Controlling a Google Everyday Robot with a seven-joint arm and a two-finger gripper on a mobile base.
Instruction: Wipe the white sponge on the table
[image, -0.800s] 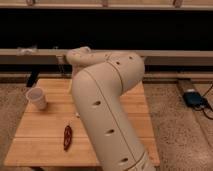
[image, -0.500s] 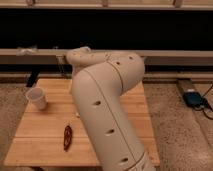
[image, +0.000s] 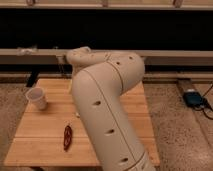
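Note:
The light wooden table fills the lower left of the camera view. My big white arm reaches across its middle and hides much of the top. The gripper is over the table, hidden behind the arm. The white sponge is mostly hidden behind the arm. A small pale cream sliver shows at the arm's left edge and may be part of it.
A white paper cup stands on the table's left side. A red-brown elongated object lies near the front. A long rail and dark wall run behind the table. A blue device lies on the speckled floor at right.

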